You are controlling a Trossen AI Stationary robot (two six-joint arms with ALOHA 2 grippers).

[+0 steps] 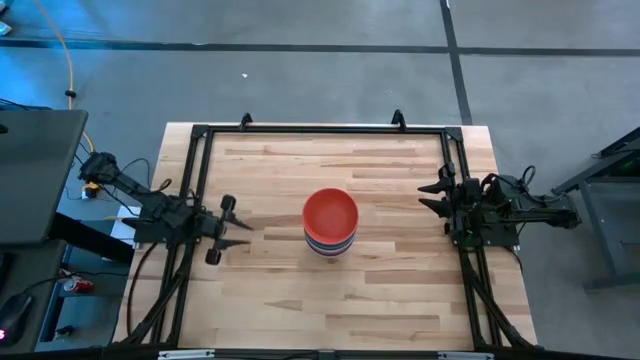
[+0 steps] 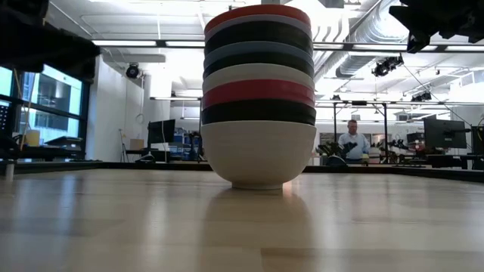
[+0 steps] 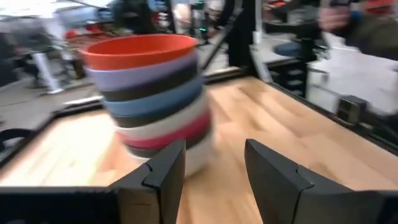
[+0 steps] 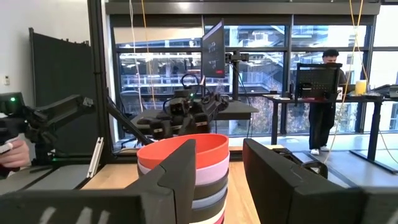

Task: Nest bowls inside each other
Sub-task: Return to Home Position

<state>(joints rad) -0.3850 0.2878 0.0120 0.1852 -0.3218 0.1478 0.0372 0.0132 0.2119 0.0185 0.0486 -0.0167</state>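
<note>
The bowls (image 1: 330, 222) stand nested in one stack at the table's middle, a red bowl (image 3: 142, 48) on top and a white bowl (image 2: 258, 155) at the bottom resting on the wood; lavender, black, blue, white and magenta rims show between them. My left gripper (image 1: 238, 228) is open at the table's left side, well short of the stack, with nothing between its fingers (image 3: 214, 168). My right gripper (image 1: 433, 195) is open at the table's right edge, raised, its fingers (image 4: 217, 168) pointing toward the stack.
A black metal frame (image 1: 320, 130) runs along the table's far, left and right edges. Bare wood (image 1: 330, 310) lies around the stack on every side. People (image 2: 352, 142) are at desks in the room beyond the table.
</note>
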